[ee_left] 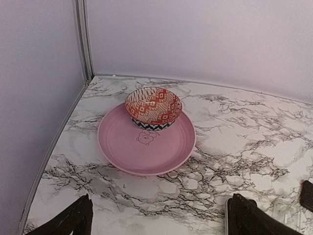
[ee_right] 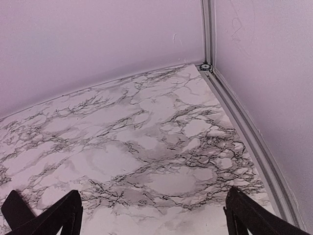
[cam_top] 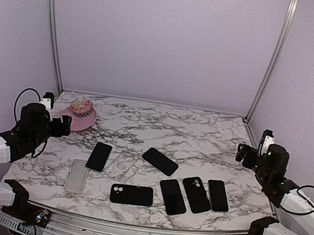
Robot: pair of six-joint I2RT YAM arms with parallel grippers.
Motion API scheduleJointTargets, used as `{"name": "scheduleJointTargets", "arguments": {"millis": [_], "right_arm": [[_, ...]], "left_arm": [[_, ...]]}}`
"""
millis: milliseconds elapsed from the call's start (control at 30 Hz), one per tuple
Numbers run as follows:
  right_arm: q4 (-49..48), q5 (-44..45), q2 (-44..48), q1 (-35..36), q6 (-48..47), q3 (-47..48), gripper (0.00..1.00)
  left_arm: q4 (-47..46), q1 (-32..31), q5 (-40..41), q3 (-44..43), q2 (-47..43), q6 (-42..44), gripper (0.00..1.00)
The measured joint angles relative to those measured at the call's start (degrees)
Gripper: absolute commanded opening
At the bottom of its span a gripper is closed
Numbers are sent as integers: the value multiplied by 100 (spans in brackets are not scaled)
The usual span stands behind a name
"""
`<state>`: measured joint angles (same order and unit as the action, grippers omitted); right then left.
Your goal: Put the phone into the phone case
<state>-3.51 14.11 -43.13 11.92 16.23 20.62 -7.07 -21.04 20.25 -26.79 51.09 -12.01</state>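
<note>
"Where's the phone, then?"

"There are several, all flat on the marble surface (cam_top: pixel 201 135), across its near half. A black phone (cam_top: pixel 98 156) lies left of centre. A clear case (cam_top: pixel 76 175) is just beside it on the near left, and a ringed clear case (cam_top: pixel 120 168) is on its right."

"And the others?"

"A slanted phone (cam_top: pixel 160 161) is at the middle and a row of three dark ones (cam_top: pixel 196 194) at the near right. The black slab (cam_top: pixel 132 195) nearest us has camera holes. I can't tell whether it's a phone or a case."

"Are the arms holding anything?"

"No. The left fingers (ee_left: pixel 73 220) are spread wide and empty at the far left. They face a pink plate (ee_left: pixel 122 147) with a patterned bowl (ee_left: pixel 153 105) on its far side. The right fingers (ee_right: pixel 249 215) are just as far apart, over bare marble by the right edge, well apart from the phones."
</note>
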Motion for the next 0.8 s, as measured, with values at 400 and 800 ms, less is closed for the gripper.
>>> {"name": "scheduleJointTargets", "arguments": {"millis": [400, 800], "right_arm": [[-365, -1344, 66, 0, 695, 238, 99], [3082, -1134, -2651, 1217, 929, 3067, 95]], "left_arm": [[-592, -55, -1620, -546, 433, -120, 99], [-153, -1056, -2503, -2323, 2334, 66, 99]]}}
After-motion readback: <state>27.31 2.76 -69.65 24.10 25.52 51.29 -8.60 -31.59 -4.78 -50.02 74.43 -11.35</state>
